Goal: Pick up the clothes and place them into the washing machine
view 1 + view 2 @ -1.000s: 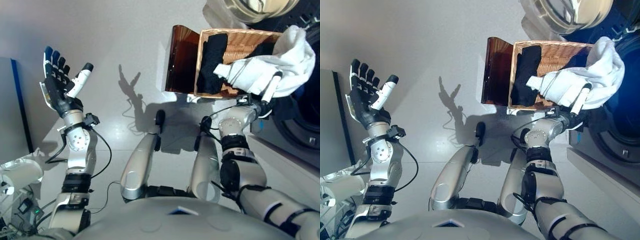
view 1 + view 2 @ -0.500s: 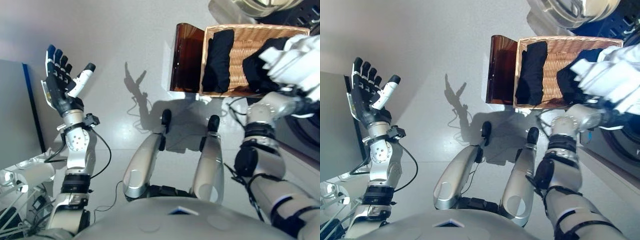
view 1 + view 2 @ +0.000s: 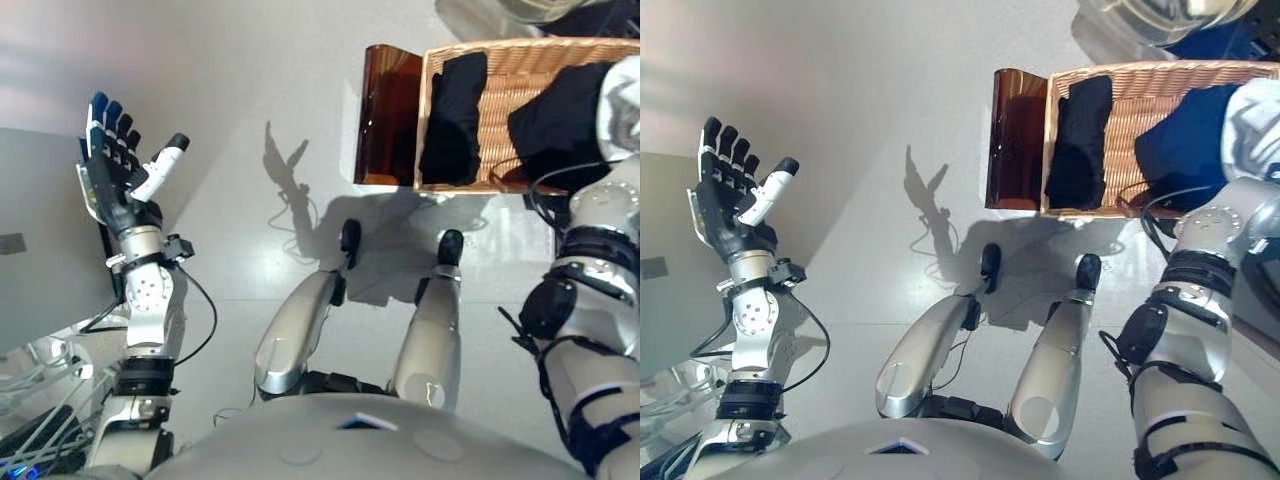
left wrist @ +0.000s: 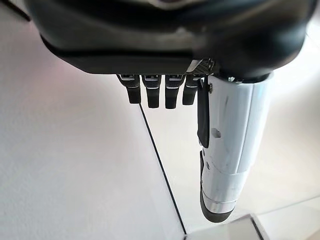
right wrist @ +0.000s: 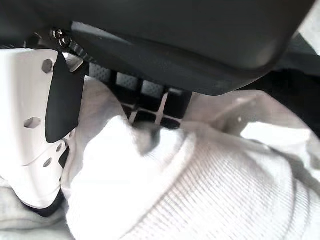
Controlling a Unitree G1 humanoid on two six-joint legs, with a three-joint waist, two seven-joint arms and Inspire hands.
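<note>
Holding the soft white ribbed cloth (image 5: 200, 185), the right hand (image 5: 45, 125) has its fingers and white thumb curled round it, out past the right edge of the head views near the woven brown basket (image 3: 520, 60) with two dark clothes (image 3: 452, 115) on a raised brown stand. To do this step well, I think it should keep a firm grip and let go only once the cloth is well inside the washer. The left hand (image 3: 115, 170) is held up high on the left, fingers straight and apart, holding nothing.
</note>
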